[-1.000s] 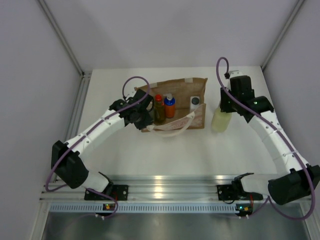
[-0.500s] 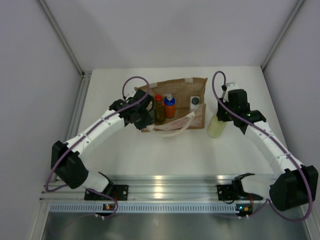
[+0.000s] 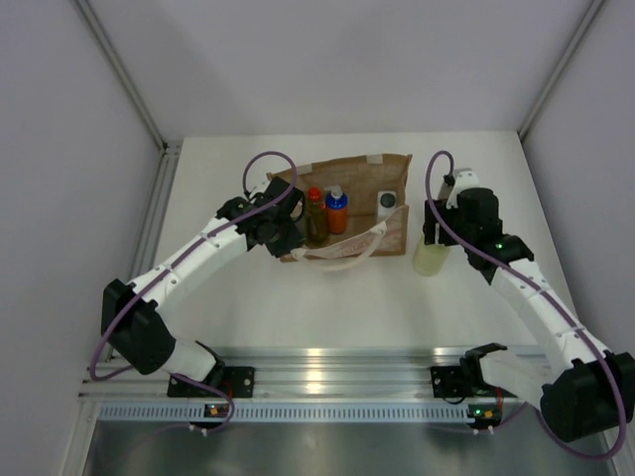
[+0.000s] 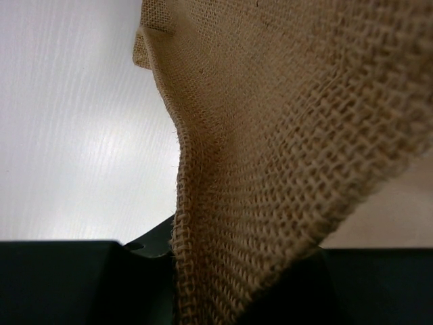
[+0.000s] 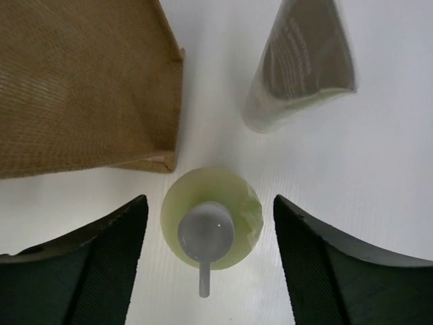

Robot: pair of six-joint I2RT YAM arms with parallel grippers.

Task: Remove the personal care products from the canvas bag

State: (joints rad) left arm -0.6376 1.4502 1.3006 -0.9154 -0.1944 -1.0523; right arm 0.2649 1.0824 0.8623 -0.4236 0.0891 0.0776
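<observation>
- White tabletop (image 3: 298, 297) sat between pale grey walls, with an aluminium rail (image 3: 327, 372) along its near edge where both arms were bolted.
- The canvas bag (image 3: 347, 171) rested toward the far middle of the tabletop, its mouth gaping toward the camera and its white rope handles (image 3: 347, 256) drooping over the near side.
- Inside the bag, the amber red-capped bottle (image 3: 316, 213) and the orange-blue bottle (image 3: 337, 210) stood side by side near the left end. The white square dark-capped bottle (image 3: 387, 203) sat apart from them, toward the right end.
- The left gripper (image 3: 281, 230) was at the bag's left end. In the left wrist view its fingers were clenched on a fold of the coarse brown weave, which ran down between them.
- The pale-yellow white-capped bottle (image 3: 432, 258) stood upright on the tabletop just beside the bag's right end, outside it (its pump spout pointed back toward the right wrist camera).
- The right gripper (image 5: 208, 203) hung directly over that bottle with its fingers (image 5: 101, 257) released. One stood on each side, with bare tabletop showing between each finger and the bottle.
- The grey cylinder (image 5: 301, 64) was also out on the tabletop, beyond the pale-yellow bottle and apart from both it and the bag. I could not tell whether it was upright or lying.
</observation>
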